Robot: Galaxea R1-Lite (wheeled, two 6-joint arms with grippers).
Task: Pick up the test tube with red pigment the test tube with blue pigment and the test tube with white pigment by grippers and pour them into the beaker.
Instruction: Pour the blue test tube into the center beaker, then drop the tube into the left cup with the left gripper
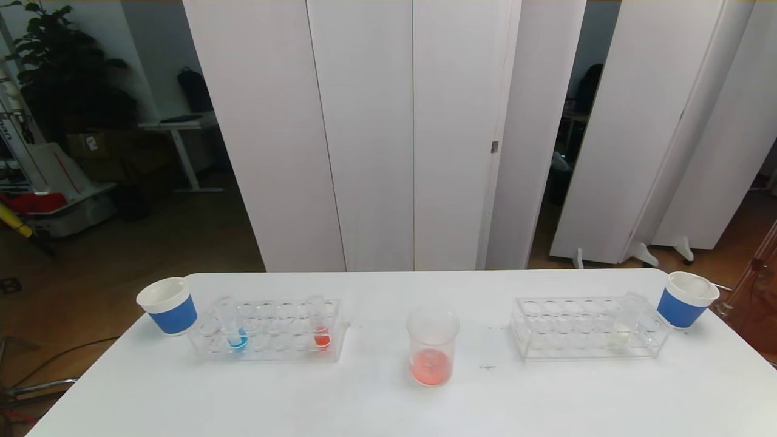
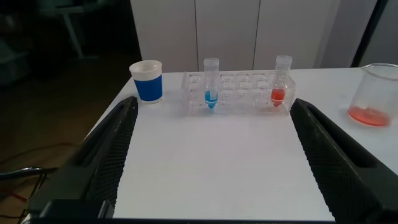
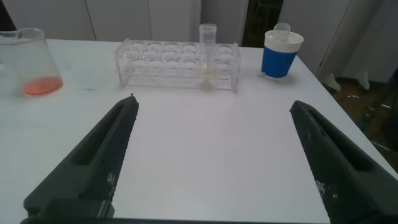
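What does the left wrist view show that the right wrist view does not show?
Only the left wrist view shows the left rack with the blue tube and a red tube, beside a paper cup, and the open left gripper. Only the right wrist view shows the right rack with the white tube, another cup, and the open right gripper. Both show the beaker with red liquid and the table.
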